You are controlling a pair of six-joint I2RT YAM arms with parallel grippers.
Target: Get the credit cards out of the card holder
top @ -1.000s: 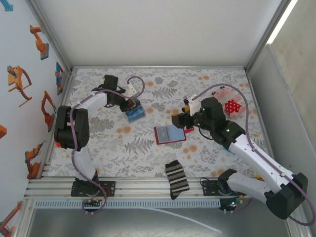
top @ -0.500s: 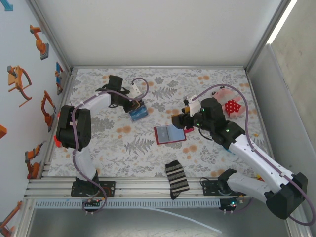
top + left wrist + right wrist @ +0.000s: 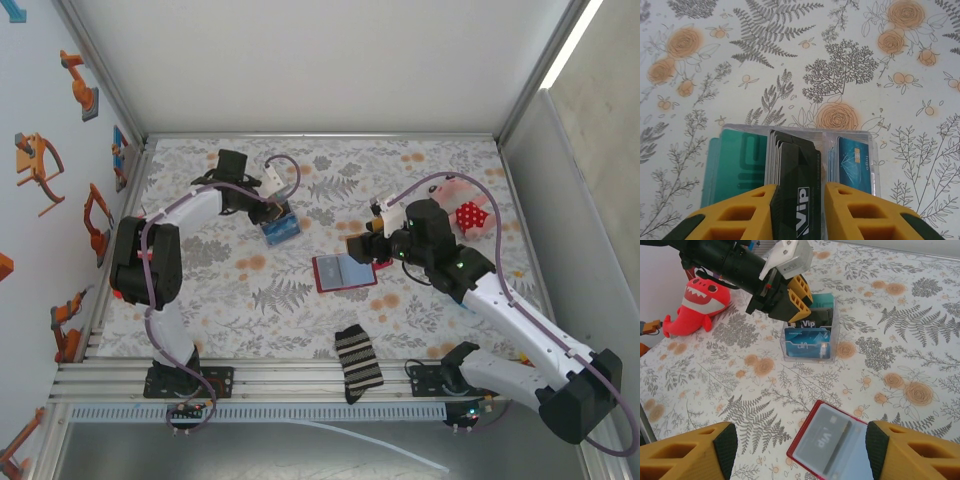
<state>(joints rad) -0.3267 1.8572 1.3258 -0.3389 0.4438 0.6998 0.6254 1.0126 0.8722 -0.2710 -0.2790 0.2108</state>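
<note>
Right wrist view shows your right gripper (image 3: 801,442) spread wide with nothing between its fingers. The wallet (image 3: 810,455) lies open on the desk (image 3: 920,340) just below and ahead of the gripper, inside the span of the fingers. Its long axis runs diagonally in that view, far-left to near-right. From above it reads as roughly left to right, tilted a little. One grey card (image 3: 832,437) marked VIP sits in the see-through pocket, lying across that axis. You cannot tell from here whether more are tucked beneath it.

Use this arm for the wallet. It sits right at the wallet's right-hand edge, while the left arm is well apart from it. I judge the pull has to follow the pocket's opening, so square the fingers to the card's free edge before you close.

Farther out stands the clear box (image 3: 810,347), holding teal, black and blue cards on edge. Your left gripper (image 3: 805,307) is at the box with a black VIP card (image 3: 812,322) between its fingers. The left wrist view shows the yellow fingers flanking that card closely, but they stand free of it. Beyond the box, off to the left, lies a red plush (image 3: 697,302).
</note>
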